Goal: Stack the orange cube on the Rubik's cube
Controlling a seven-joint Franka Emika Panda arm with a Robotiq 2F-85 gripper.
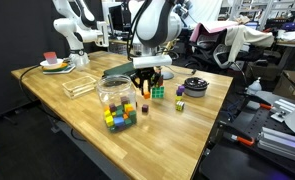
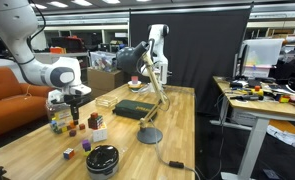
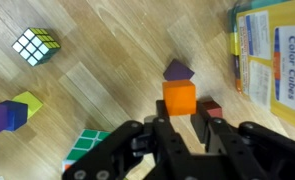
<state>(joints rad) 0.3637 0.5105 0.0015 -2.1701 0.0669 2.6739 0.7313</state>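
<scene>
The pincer (image 3: 180,122) was closed on the orange cube (image 3: 179,98), its jaws against two opposite side faces. The cube seemed to hang above the tabletop (image 3: 107,70). It looked light, rigid and smooth-faced, so a square, centred hold on the flats should keep it from twisting. The Rubik's cube (image 3: 87,147) sat just beside it. Behind stood a purple block (image 3: 177,70). Farther off, a jar's label read "Color Cubes".

Wooden table (image 1: 192,125) with jar (image 1: 117,98), scattered blocks (image 3: 177,70)
</scene>
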